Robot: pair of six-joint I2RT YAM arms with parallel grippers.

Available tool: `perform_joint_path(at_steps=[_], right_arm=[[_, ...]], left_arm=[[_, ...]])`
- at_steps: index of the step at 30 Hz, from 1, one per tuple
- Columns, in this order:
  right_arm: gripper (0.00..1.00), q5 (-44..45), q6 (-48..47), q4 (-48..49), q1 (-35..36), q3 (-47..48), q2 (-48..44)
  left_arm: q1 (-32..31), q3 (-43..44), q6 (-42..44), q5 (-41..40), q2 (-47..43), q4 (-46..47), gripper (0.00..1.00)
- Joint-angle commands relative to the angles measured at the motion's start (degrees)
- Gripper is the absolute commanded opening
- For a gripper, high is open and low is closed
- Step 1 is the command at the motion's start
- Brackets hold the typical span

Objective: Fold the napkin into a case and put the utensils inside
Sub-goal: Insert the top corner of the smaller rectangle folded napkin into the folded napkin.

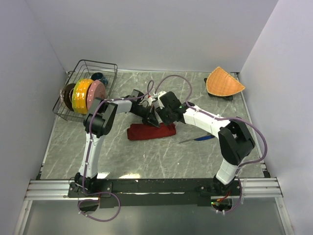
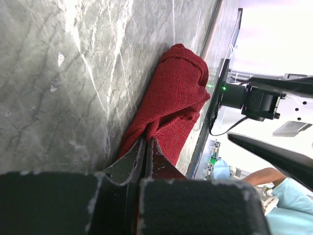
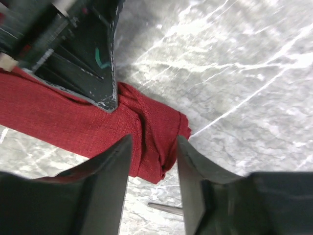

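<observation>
The dark red napkin point(image 1: 149, 132) lies folded into a long bundle in the middle of the table. In the left wrist view the napkin point(image 2: 173, 93) bunches into my left gripper point(image 2: 146, 140), which is shut and pinches its top fold. My right gripper point(image 3: 154, 139) is open just above the napkin's point(image 3: 58, 120) right end, one finger on each side and neither touching it. The blue-purple knife point(image 1: 198, 138) lies flat on the table to the right of the napkin. Its thin metal tip point(image 3: 166, 209) shows between the right fingers. The fork is out of view.
A wire dish rack point(image 1: 108, 68) holding coloured plates point(image 1: 83, 95) stands at the back left. An orange woven fan-shaped mat point(image 1: 224, 82) sits in the back right corner. Both arms meet closely over the napkin. White walls close in the table on three sides.
</observation>
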Motion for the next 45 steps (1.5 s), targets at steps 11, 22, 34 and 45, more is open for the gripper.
perform_joint_path(at_steps=[11, 22, 34, 45], right_arm=[[0.62, 5.2, -2.9, 0.7, 1.9, 3.3, 3.8], [0.61, 9.6, -4.3, 1.6, 1.9, 2.1, 7.5], [0.47, 17.2, -5.8, 7.6, 2.9, -0.8, 10.1], [0.4, 20.4, -7.8, 9.9, 6.3, -3.8, 7.5]], left_arm=[[0.3, -0.8, 4.4, -7.1, 2.3, -1.8, 0.01], [0.3, 0.5, 4.6, -7.0, 3.0, -2.6, 0.01], [0.4, 0.2, 5.5, -7.2, 2.9, -3.6, 0.01], [0.4, -0.4, 5.1, -7.5, 2.6, -3.5, 0.01]])
